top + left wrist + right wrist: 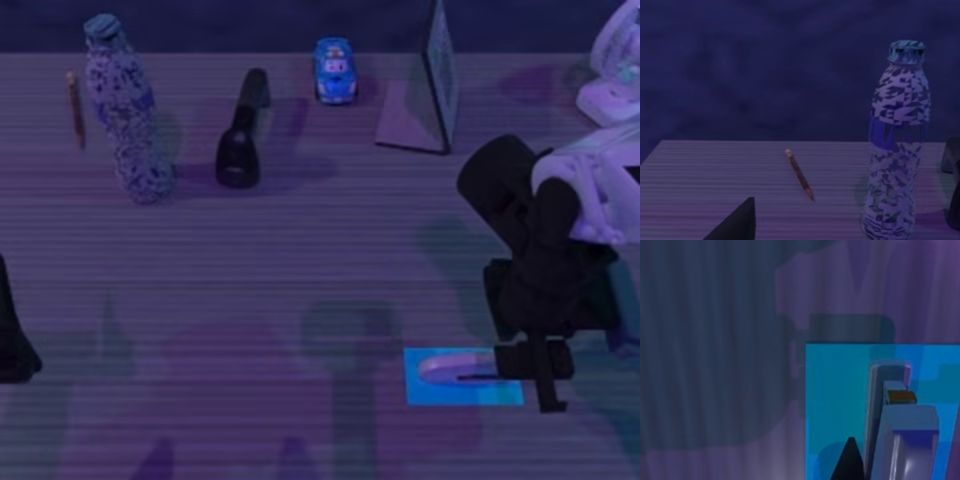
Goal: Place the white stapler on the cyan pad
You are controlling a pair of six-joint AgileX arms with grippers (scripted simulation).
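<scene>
My right gripper sits over the white stapler lying on the cyan pad; I cannot tell its grip.

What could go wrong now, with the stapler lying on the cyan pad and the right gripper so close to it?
1. The right gripper sits at one end of the white stapler; pulling away carelessly could drag it off the cyan pad.
2. The stapler lies near the pad's far edge, so a small nudge might push it over.
</scene>
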